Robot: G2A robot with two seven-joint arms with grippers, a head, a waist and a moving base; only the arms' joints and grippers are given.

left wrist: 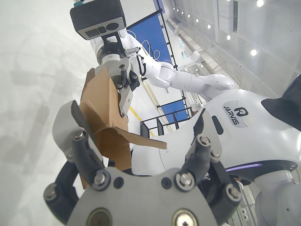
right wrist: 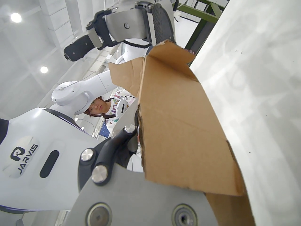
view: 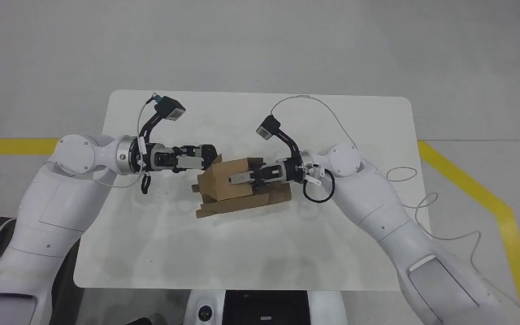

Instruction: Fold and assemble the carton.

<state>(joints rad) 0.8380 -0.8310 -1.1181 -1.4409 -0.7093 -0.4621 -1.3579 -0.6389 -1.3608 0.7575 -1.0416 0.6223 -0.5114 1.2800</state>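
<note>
Carton [view: 236, 191], brown and only partly folded, is held up over the middle of the white table [view: 341, 244]. Its lower panels hang clear of the table top, while one wall stands up with loose flaps splaying from its upper edge.

Left gripper [view: 210, 159] is over the table's middle, at the end of the carton nearer the table's left edge. Its fingers are spread wide. In the left wrist view one dark pad [left wrist: 81, 121] touches the outer face of a raised flap, a bent flap juts into the gap, and the other finger stands well apart from the cardboard.

Right gripper [view: 240, 176] is also over the table's middle, coming in from the table's right side and reaching across the top of the carton. The upright wall passes between its fingers. One metal finger [left wrist: 124, 99] lies flat against the cardboard and the second is hidden behind the panel, so the fingers are narrow, clamped on the wall.
</note>
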